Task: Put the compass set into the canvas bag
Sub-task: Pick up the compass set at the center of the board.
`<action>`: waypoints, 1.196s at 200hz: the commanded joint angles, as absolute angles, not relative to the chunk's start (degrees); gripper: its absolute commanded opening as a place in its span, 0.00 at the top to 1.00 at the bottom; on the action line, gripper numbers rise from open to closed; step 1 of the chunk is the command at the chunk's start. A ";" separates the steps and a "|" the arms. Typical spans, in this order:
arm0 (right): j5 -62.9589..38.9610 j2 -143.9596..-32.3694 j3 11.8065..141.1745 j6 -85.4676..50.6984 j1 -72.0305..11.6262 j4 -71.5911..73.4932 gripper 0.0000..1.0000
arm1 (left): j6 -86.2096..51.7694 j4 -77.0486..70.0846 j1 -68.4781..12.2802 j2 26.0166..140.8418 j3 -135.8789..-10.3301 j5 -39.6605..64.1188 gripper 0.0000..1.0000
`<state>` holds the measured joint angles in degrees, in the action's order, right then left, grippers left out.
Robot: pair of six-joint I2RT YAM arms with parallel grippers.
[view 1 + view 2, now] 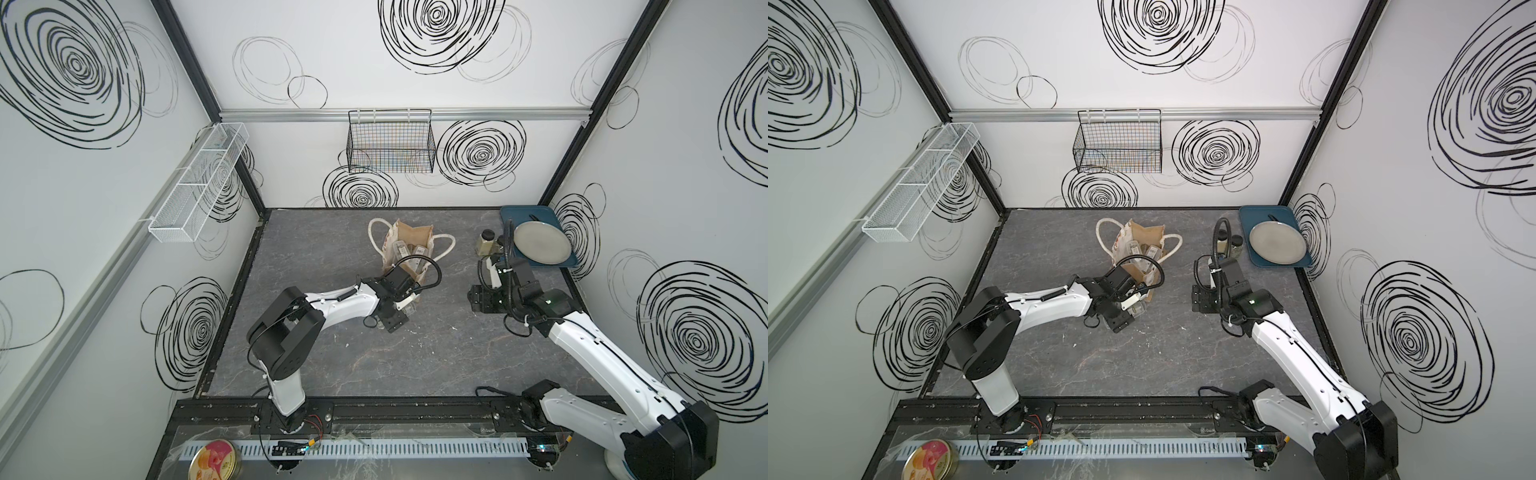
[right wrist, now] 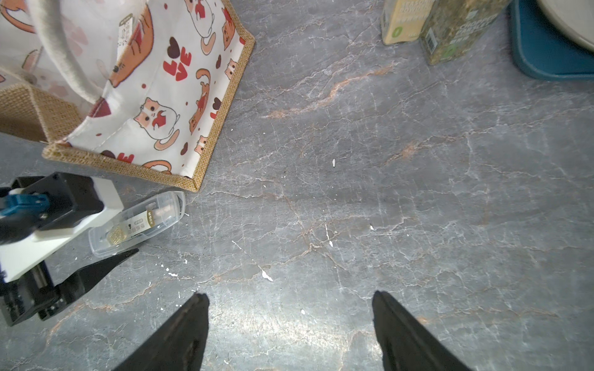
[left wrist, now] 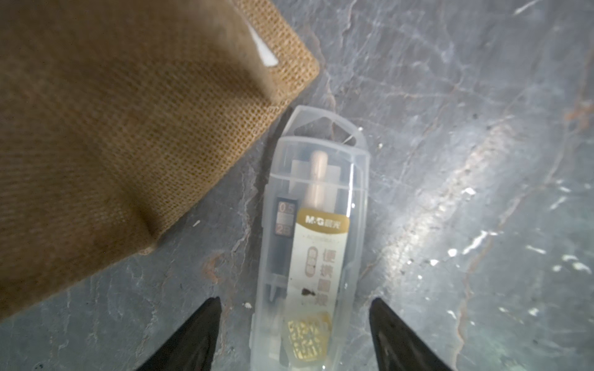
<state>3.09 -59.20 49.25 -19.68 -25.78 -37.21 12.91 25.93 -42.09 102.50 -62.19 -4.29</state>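
While the compass set (image 3: pixel 313 244) lies on the desk (image 3: pixel 466 144) just beside the bag (image 3: pixel 128 128), the left gripper (image 3: pixel 295 300) straddles it wide and untouching, evidently for pickup; the right gripper (image 2: pixel 289 294) gapes empty.

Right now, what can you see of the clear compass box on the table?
The compass set is a long, clear plastic case with rounded ends, a white-and-gold label and a dark lead box inside. It lies flat on the grey table, one end near the canvas bag. The open left claw straddles it without touching.

Grey plate (image 1: pixel 542 242) on blue tray (image 1: pixel 509 214); two jars (image 2: pixel 450 35) beside tray; black wire basket (image 1: pixel 390 143) on back wall; tin (image 1: pixel 215 461) at front.
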 commanded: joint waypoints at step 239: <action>5.12 -57.35 50.05 -19.37 -25.36 -36.31 0.17 | -0.76 33.74 -47.27 77.65 -58.42 -5.02 0.68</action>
